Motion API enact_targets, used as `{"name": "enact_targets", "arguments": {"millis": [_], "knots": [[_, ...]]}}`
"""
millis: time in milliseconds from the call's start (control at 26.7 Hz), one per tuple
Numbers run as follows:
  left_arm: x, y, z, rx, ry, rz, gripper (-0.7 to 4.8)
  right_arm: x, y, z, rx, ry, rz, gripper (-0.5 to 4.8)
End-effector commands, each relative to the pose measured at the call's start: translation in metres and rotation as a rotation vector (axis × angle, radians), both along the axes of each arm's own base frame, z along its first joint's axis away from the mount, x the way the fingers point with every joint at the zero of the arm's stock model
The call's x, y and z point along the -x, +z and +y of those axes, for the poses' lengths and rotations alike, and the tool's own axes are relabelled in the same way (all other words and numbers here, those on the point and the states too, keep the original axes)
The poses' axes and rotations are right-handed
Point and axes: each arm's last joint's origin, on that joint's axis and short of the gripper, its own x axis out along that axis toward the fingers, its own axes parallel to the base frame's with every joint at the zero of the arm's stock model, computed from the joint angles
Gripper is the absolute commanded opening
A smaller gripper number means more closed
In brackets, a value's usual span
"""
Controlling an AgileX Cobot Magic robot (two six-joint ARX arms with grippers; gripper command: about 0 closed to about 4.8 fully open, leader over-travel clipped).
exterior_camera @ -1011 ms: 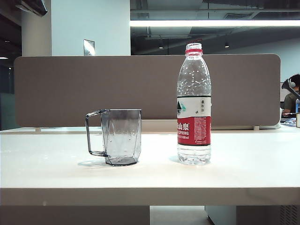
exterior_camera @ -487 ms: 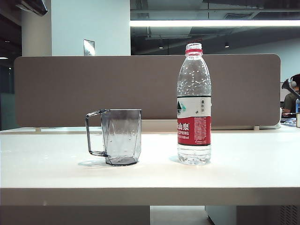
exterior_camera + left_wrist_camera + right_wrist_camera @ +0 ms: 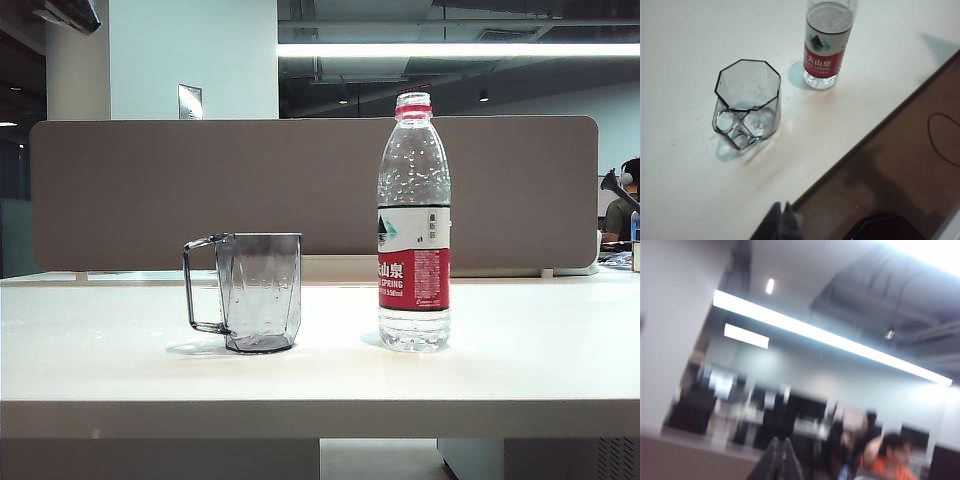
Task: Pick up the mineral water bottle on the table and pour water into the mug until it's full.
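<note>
A: Starting at the left of the exterior view, we see the mug (image 3: pixel 258 291) upright on the table (image 3: pixel 320 375), its squared handle pointing left and nothing visible inside it.

B: Just to its right, apart from it with bare desk between them, we have the mineral water bottle (image 3: pixel 414 222), upright with the red ring at its neck. Behind both runs the grey-brown divider panel (image 3: pixel 130 190).

A: We spot neither arm in that view. The left wrist view looks down on the table: the mug (image 3: pixel 747 104) with its eight-sided rim, the bottle (image 3: pixel 826 46) near it, and the table's edge (image 3: pixel 865 132) running slantwise.

B: The left gripper (image 3: pixel 782 221) sits above the table near that edge, well short of the mug, its dark fingertips pressed together on nothing.

A: Over on the right, the wrist view is blurred, and we get only ceiling lights and office. The right gripper (image 3: pixel 781 460) points away from the table, tips together, empty.
</note>
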Motion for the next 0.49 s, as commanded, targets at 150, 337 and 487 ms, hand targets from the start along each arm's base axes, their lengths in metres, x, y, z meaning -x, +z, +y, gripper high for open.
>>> {"name": "enact_targets", "arguments": {"millis": [150, 337, 487], "knots": [[0.000, 0.002, 0.000, 0.006, -0.006, -0.011, -0.05, -0.106, -0.037, -0.004, -0.226, 0.204, 0.249, -0.05], [0.000, 0.002, 0.000, 0.006, -0.005, -0.011, -0.05, -0.158, -0.107, -0.007, -0.307, 0.202, 0.404, -0.05], [0.000, 0.002, 0.000, 0.006, -0.006, -0.011, -0.05, -0.161, -0.194, -0.007, -0.415, 0.228, 0.458, -0.05]]}}
